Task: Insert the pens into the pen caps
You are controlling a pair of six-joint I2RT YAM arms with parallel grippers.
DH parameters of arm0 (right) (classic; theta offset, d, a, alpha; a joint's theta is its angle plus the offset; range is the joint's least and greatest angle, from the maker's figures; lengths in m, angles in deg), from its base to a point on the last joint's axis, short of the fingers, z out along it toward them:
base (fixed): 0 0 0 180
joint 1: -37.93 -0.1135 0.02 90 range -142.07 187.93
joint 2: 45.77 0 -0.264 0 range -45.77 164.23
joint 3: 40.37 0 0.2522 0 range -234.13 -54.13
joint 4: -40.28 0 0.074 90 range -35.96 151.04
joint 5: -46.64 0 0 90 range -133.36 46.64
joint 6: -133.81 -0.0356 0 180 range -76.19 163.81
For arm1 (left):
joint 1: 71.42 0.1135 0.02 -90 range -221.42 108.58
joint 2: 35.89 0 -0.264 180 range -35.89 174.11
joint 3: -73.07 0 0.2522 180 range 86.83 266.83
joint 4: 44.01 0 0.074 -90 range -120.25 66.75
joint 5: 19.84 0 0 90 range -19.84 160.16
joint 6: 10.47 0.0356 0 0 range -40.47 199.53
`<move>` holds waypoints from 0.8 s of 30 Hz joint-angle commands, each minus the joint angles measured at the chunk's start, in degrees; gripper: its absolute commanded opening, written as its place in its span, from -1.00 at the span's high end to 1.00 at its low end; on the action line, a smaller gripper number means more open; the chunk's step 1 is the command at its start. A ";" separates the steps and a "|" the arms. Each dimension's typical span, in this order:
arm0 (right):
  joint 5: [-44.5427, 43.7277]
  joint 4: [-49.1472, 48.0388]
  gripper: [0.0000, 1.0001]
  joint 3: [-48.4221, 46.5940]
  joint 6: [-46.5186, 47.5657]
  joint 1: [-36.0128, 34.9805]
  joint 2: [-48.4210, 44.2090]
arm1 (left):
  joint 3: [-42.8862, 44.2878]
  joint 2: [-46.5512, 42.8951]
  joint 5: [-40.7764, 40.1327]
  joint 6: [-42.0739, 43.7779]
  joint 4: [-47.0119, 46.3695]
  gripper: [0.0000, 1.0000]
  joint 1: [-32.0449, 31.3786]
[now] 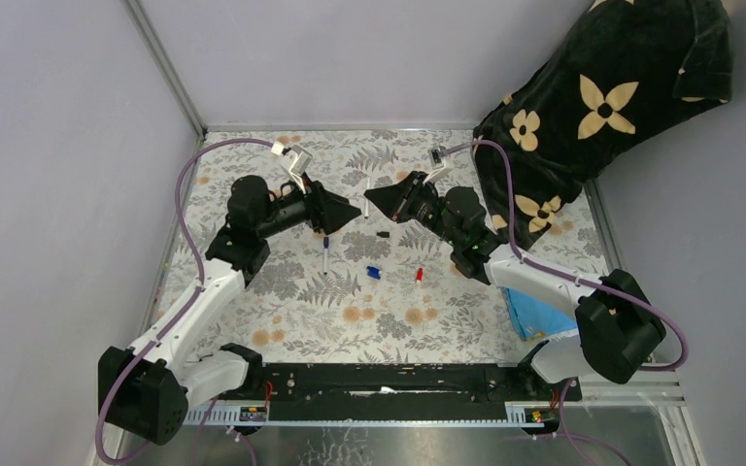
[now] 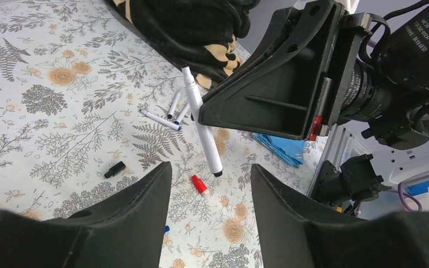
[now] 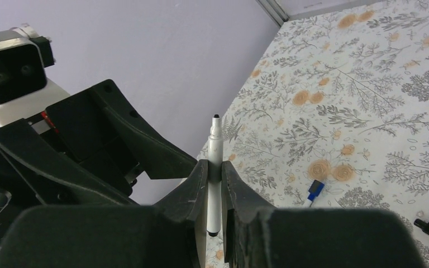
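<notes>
My right gripper (image 1: 381, 200) (image 3: 214, 164) is shut on a white pen (image 3: 215, 151), held upright above the table with its dark tip up. The pen also shows in the left wrist view (image 2: 201, 125), hanging from the right gripper's black fingers (image 2: 268, 95). My left gripper (image 1: 348, 216) (image 2: 211, 167) is open and empty, facing the right one a short way from it. A black cap (image 1: 383, 234) (image 2: 114, 169), a blue cap (image 1: 373, 272) (image 3: 314, 188) and a red cap (image 1: 419, 276) (image 2: 199, 184) lie on the flowered table cover below. Another pen (image 1: 325, 254) lies left of the caps.
Two or three more pens (image 2: 162, 120) lie beside a dark flowered cloth (image 1: 602, 107) (image 2: 201, 28) at the back right. A blue cloth (image 1: 534, 316) (image 2: 282, 148) lies at the table's right edge. Grey walls close in the back and left.
</notes>
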 commanded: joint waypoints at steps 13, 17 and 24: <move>5.53 -9.09 1.00 -4.62 -1.74 -2.65 1.62 | 0.23 -0.06 -0.16 0.68 -2.13 -0.06 0.92; 6.56 -10.65 1.00 -4.49 -1.85 -3.16 1.91 | 0.17 0.13 -0.04 0.52 -2.17 0.15 1.10; 8.48 -12.12 1.00 -4.75 -1.89 -3.53 2.59 | 0.17 0.30 0.03 0.41 -2.34 0.36 1.25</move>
